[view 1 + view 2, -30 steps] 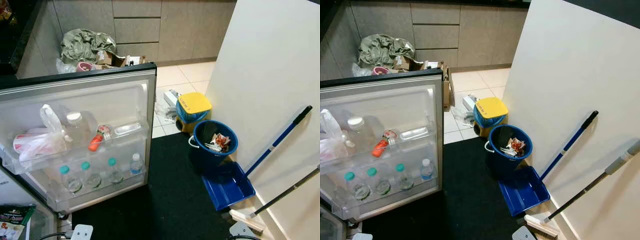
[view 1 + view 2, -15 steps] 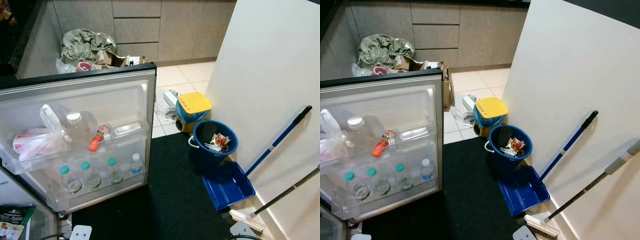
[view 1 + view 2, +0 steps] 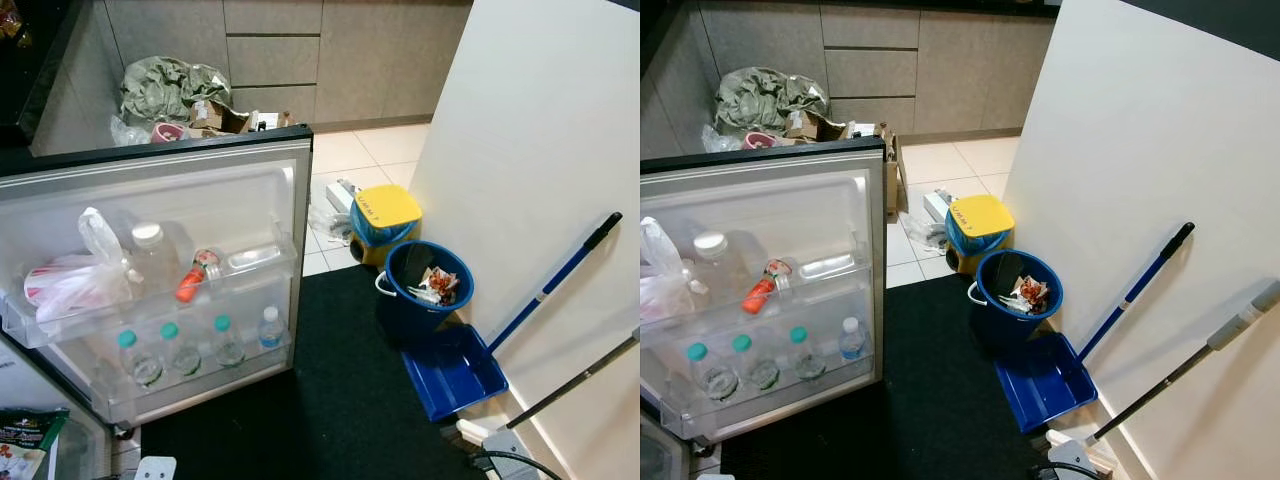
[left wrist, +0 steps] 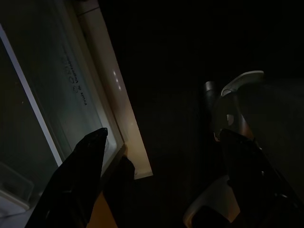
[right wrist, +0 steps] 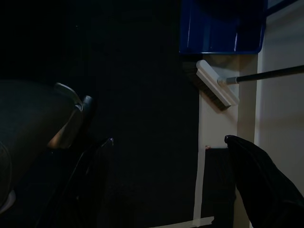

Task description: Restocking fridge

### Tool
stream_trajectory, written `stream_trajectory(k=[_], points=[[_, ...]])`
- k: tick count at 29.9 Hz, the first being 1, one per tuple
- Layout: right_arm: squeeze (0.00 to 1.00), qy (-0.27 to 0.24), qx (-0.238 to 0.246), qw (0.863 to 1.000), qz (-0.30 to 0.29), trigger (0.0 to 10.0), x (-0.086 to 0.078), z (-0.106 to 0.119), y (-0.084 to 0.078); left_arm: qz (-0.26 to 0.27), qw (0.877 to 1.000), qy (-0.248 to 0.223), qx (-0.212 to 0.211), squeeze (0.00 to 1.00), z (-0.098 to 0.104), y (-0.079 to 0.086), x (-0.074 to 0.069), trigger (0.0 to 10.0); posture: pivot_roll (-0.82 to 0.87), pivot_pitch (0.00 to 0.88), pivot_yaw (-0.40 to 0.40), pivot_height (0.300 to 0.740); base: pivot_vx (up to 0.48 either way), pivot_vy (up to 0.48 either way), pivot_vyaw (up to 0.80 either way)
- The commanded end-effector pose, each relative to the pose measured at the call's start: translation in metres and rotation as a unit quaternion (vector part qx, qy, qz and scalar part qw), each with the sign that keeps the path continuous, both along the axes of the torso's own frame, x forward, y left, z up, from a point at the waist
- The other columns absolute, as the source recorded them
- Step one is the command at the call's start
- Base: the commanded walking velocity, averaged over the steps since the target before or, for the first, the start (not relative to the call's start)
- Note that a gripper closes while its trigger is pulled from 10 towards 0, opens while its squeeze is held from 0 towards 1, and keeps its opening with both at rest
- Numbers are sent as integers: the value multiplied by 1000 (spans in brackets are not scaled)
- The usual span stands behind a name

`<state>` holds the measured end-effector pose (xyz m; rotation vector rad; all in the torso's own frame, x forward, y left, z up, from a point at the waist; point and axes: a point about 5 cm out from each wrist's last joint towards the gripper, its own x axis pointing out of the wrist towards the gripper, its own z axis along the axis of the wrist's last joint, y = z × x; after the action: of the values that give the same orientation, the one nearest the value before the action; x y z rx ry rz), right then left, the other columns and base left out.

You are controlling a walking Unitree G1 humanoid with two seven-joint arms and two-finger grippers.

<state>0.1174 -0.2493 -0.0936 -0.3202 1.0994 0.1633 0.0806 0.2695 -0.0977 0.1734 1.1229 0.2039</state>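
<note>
The fridge door (image 3: 250, 190) stands open toward me. Its upper shelf holds a white plastic bag (image 3: 75, 280), a big white-capped bottle (image 3: 152, 255), a red bottle (image 3: 192, 282) lying down and a clear bottle (image 3: 250, 260) on its side. Below stand three teal-capped bottles (image 3: 175, 350) and a small water bottle (image 3: 270, 328). My left gripper (image 4: 164, 135) hangs open and empty low beside the fridge's pale bottom edge (image 4: 114, 95). Over the black mat, my right gripper (image 5: 169, 139) is open and empty, near a hand brush (image 5: 213, 90).
A blue bucket (image 3: 400, 315) of rubbish, a yellow-lidded bin (image 3: 385, 207) and a blue dustpan (image 3: 455, 370) with a long handle stand right, against a white wall (image 3: 540, 150). A black mat (image 3: 340, 400) covers the floor ahead. A snack packet (image 3: 25, 435) lies bottom left. Bags and boxes pile behind the door.
The view has shifted very slightly. At the bottom edge the right arm's end has come up a little and the left arm's has barely moved. The bottles in the door have not moved.
</note>
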Motion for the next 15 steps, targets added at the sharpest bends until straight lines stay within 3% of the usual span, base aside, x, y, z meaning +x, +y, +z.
stream_trajectory(k=[1, 15], points=[[0, -10, -3, 1000, -12, 10000, 2, 2, -5, -1, 1000, 11, -10, 0, -4, -8, -4, 10000, -35, 0, -116, 740, 0, 0, 0], [0, -1, -20, 1000, 2, 10000, -1, 3, -11, -4, 1000, 0, -17, 0, -3, -13, 5, 10000, -42, 0, -127, 740, 0, 0, 0]])
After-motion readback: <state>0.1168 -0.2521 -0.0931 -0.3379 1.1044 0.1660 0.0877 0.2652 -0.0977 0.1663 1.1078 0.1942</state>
